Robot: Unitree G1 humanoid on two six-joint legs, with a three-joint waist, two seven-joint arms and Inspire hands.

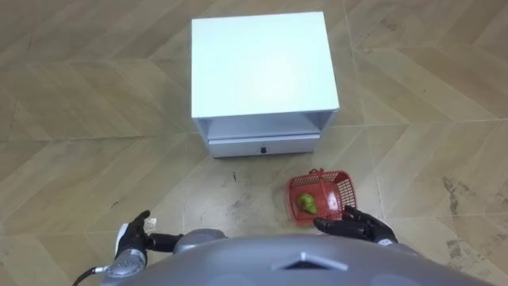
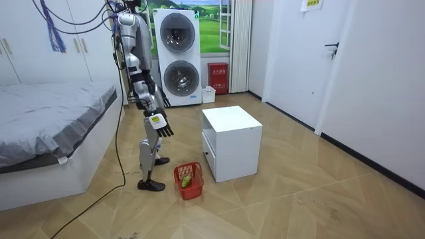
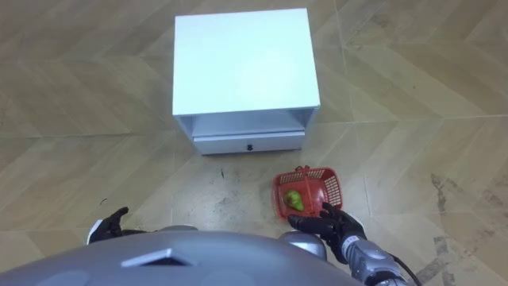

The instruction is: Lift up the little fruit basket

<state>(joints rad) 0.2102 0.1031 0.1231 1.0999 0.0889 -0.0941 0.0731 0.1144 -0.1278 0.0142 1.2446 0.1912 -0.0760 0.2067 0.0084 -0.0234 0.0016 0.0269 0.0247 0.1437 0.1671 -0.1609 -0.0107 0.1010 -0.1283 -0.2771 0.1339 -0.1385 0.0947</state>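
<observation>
Where the wooden floor lies bare before the robot, the red fruit basket is seen standing, with one green fruit lying inside it. The basket is placed in front of the white cabinet, toward the cabinet's right front corner and apart from it, so that a strip of floor is left between its far rim and the closed drawer at the cabinet's bottom. Open floor is also seen at the right of the basket and at its left, below the drawer. In the room view the basket is found between the robot's feet and the cabinet, just beside the foot, while the bed is kept well apart at the room view's left and the stacked washing machines stand at the wall behind. The robot is shown standing upright, facing the cabinet. The right hand is held close to the near rim of the basket, its fingers spread and a little bent, with nothing clasped in them; whether the rim is touched cannot be told. The left hand is held low at the other side, well apart from the basket, its fingers relaxed and empty.
</observation>
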